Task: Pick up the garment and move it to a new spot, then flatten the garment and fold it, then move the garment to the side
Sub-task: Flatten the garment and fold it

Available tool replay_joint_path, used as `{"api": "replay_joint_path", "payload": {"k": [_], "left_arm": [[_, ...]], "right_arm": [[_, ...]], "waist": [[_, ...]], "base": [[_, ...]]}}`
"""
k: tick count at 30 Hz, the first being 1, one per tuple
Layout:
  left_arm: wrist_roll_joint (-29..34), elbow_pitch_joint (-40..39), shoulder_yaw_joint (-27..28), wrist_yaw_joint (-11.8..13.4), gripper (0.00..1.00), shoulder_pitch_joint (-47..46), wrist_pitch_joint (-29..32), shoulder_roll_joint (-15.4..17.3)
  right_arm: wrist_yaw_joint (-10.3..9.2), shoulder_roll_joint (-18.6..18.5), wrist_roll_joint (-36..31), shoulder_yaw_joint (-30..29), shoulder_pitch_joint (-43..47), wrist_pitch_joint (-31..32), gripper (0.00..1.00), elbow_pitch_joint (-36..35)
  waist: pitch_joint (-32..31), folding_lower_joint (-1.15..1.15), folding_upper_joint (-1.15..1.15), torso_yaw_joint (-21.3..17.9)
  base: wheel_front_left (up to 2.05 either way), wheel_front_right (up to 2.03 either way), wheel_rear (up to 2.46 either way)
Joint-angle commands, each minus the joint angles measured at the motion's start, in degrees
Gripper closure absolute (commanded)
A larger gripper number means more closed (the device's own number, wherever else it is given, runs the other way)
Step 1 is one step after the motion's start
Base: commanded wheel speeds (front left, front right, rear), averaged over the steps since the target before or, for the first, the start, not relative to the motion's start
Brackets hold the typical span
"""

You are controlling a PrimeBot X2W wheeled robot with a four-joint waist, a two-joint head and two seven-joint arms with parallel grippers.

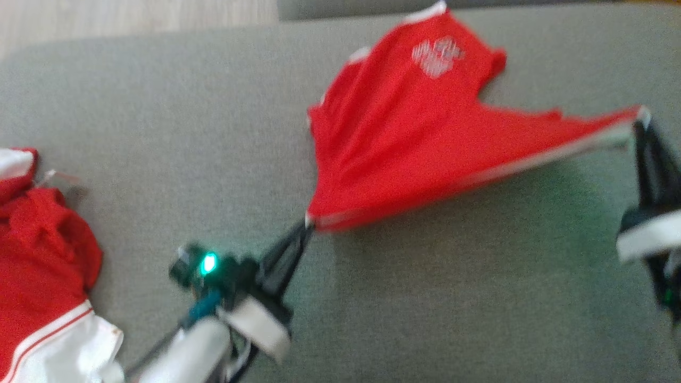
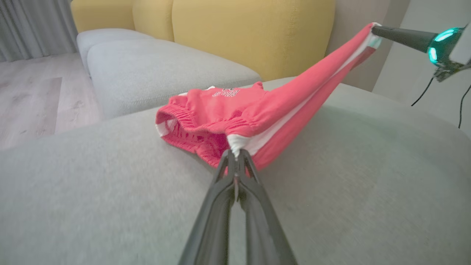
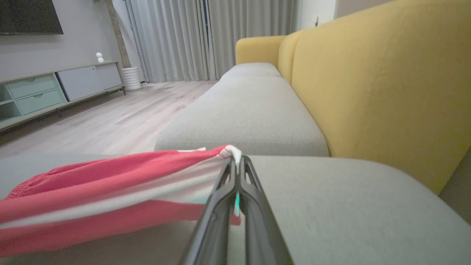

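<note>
Far left of the head view: a second red and white cloth heap (image 1: 42, 266) lies bunched at the edge of the grey cushion (image 1: 425, 308), well apart from the task's piece. Next, the left gripper (image 1: 307, 222), a green light (image 1: 208, 263) lit on its wrist; fingers pressed together, pinching the near white-trimmed corner of the red garment (image 1: 404, 143). The left wrist view confirms the tips clamped on a white band at that corner. The garment sits right of centre on the cushion, toward the far edge. Its far part, with a white print (image 1: 437, 56), rests on the upholstery with a gathered elastic edge bunched up. The near hem is lifted and stretched taut between the two arms. Far right: the right gripper (image 1: 640, 118), fingers closed tight on the other white-trimmed corner; its wrist view shows fabric nipped between the tips. The head view is motion-blurred, so fine detail is poor. Surface: grey woven upholstery, one large flat cushion, with a shadow under the raised hem. Room: a second grey seat (image 2: 154, 70) beyond, a yellow backrest (image 2: 250, 33) behind it, pale wood floor (image 3: 121, 117), grey curtains (image 3: 213, 36), a low cabinet (image 3: 55, 88) with pale green drawers, and a dark screen (image 3: 29, 16) on the wall.
</note>
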Motion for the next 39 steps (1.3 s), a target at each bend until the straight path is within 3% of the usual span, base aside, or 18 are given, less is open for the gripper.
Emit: {"api": "replay_joint_path", "payload": {"k": [1, 13, 20, 25, 31, 39], "left_arm": [[0.2, -2.4, 3.0, 1.1, 1.00, 2.0, -0.3, 2.5], [-1.3, -13.6, 2.3, 6.7, 1.00, 19.4, 1.3, 6.8], [-4.1, -20.3, 3.2, 8.1, 1.00, 20.9, 4.0, 7.0], [-10.7, -19.7, 5.8, 5.8, 1.00, 15.6, 6.4, 2.6], [-21.6, -14.4, 10.0, 2.3, 1.00, 7.1, 11.6, -3.3], [-25.4, -5.4, 11.4, 0.1, 1.00, -2.8, 14.6, -7.6]], "right_arm": [[-0.05, -0.5, 0.2, -1.2, 3.6, 0.7, 1.00, -3.8], [-0.05, 7.1, -3.6, -8.6, 26.3, 7.3, 1.00, -22.0], [-0.05, 8.5, -6.0, -11.2, 26.5, 11.3, 1.00, -27.4], [-0.05, 6.7, -6.0, -10.4, 17.3, 13.1, 1.00, -24.2], [-0.05, 4.4, -5.3, -5.8, 2.7, 14.1, 1.00, -13.5], [-0.05, 3.7, -4.3, 1.2, -12.6, 13.2, 1.00, 0.1]], "waist": [[-5.1, 0.02, 0.00, 0.1], [-9.6, 0.02, 0.00, 0.9], [-8.0, 0.02, 0.00, 1.4], [-4.3, 0.02, 0.00, 3.2], [-0.1, 0.02, 0.00, 5.7], [4.5, 0.02, 0.00, 9.3]], "base": [[0.00, 0.00, 0.00], [0.00, 0.00, 0.00], [0.00, 0.00, 0.00], [0.00, 0.00, 0.00], [0.00, 0.00, 0.00], [0.00, 0.00, 0.00]]}}
